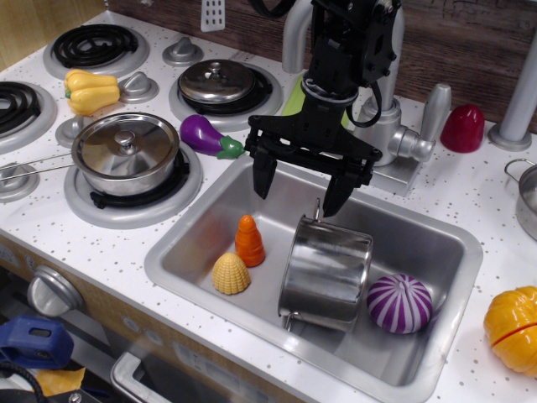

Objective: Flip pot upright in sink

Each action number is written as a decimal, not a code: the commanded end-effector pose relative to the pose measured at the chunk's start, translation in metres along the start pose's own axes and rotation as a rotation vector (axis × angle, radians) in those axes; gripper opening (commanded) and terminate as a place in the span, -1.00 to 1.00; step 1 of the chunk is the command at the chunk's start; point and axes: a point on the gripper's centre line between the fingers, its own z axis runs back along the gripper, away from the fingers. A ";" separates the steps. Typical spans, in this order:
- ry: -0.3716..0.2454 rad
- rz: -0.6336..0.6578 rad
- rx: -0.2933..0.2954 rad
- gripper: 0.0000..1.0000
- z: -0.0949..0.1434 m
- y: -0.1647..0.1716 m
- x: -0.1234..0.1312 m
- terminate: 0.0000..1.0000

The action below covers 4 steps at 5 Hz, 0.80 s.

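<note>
The shiny steel pot (325,270) lies on its side in the sink (419,243), its mouth toward the left and its base toward the right, a thin wire handle at each side. My black gripper (302,186) hangs open just above the pot's far side, its two fingers spread wide. One fingertip (262,186) is left of the pot and the other is near the pot's upper handle. It holds nothing.
In the sink lie an orange carrot (249,240), a yellow corn piece (231,274) and a purple striped onion (400,303). A lidded steel pot (126,153) sits on the front burner. An eggplant (210,136) lies by the sink rim; the faucet (394,134) stands behind.
</note>
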 end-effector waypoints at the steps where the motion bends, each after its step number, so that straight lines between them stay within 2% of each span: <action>1: 0.000 0.000 0.000 1.00 0.000 0.000 0.000 -1.00; 2: 0.072 0.045 -0.216 1.00 0.004 0.003 0.002 -1.00; 4: 0.010 0.129 -0.406 1.00 -0.008 -0.002 -0.006 -1.00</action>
